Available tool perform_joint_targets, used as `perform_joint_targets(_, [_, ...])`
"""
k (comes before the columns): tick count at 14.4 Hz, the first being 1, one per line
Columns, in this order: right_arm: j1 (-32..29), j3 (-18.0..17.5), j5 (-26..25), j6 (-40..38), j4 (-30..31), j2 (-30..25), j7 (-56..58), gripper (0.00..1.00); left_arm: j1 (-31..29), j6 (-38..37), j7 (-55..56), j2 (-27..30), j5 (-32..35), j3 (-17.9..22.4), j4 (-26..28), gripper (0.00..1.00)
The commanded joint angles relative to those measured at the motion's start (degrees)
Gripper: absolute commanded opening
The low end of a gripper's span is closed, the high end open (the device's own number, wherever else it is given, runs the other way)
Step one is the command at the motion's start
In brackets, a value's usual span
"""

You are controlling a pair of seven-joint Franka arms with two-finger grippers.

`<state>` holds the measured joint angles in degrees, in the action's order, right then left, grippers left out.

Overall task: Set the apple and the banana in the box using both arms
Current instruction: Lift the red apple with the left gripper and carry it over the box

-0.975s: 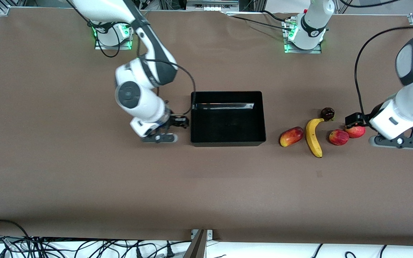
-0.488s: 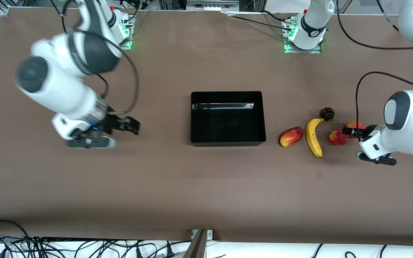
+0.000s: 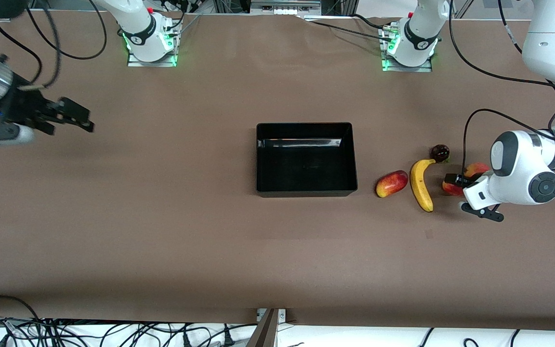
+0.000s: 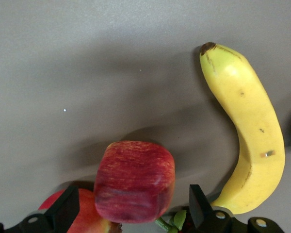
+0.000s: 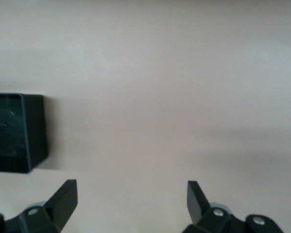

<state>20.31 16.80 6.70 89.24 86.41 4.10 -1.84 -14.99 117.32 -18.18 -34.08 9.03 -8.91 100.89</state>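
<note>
The left gripper hangs low over the apple, jaws spread to either side of it without touching. The apple sits on the bench beside the banana, apart from the box. It looks firm, light and smooth; gripping its widest middle seems safest. The right gripper moves with jaws spread over the right arm's end.
</note>
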Motion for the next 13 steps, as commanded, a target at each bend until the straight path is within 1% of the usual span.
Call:
perform_joint_targets(1, [-10.88,-10.28,-2.92,1.02,8.57,-7.59,2.53,1.0,-0.74,1.5,-1.68,0.25,1.87,-0.67,1.24,1.0])
perform_joint_targets(2, [-11.16,-10.3,-3.27,1.28,10.6,-9.35,2.63,1.0,-0.83,1.42,-1.77,-0.36,2.31,-0.67,1.42,0.98])
perform_joint_targets(3, [-11.17,-10.21,-4.93,1.98,11.75,-10.42,2.72,1.0,-0.83,1.59,-1.77,-0.98,2.31,-0.67,2.11,0.76])
perform_joint_targets(4, [-11.17,-10.21,-5.73,1.99,11.67,-10.51,2.98,1.0,-0.74,1.59,-1.77,-1.25,2.31,-0.75,2.03,0.59])
perform_joint_targets(5, [-11.17,-10.21,-6.08,1.99,11.41,-10.43,2.98,1.0,-0.74,1.16,-1.77,-1.08,2.31,-0.67,1.86,0.36])
perform_joint_targets(6, [-11.08,-10.56,-6.7,2.16,11.32,-10.34,2.98,1.0,-0.74,0.46,-2.99,-0.64,2.4,-0.75,1.42,0.0])
perform_joint_targets(7, [-10.99,-11.17,-7.31,2.34,11.32,-10.25,2.81,1.0,-0.83,-0.77,-6.13,0.24,2.22,-0.75,0.11,0.0])
perform_joint_targets(8, [-10.99,-11.44,-7.4,2.86,11.32,-10.25,2.72,1.0,-0.83,-4.35,-7.38,0.94,1.53,-0.93,-1.9,0.0])
perform_joint_targets(9, [-10.99,-11.35,-7.41,3.13,11.06,-10.08,2.98,1.0,-0.05,-9.95,-7.48,1.64,1.43,-1.28,-5.4,0.0])
perform_joint_targets(11, [-10.29,-11.96,-7.67,2.52,10.36,-9.73,2.98,1.0,0.58,-23.91,-6.96,1.74,-0.58,-6.44,-14.01,0.0])
perform_joint_targets(12, [-9.5,-12.49,-9.32,2.34,10.27,-9.38,2.55,1.0,0.92,-28.42,-5.74,1.74,-3.64,-8.47,-16.75,0.0])
perform_joint_targets(13, [-9.5,-12.49,-10.38,2.43,9.83,-9.29,2.28,1.0,1.28,-30.38,-3.55,1.74,-8.37,-10.23,-17.38,0.0])
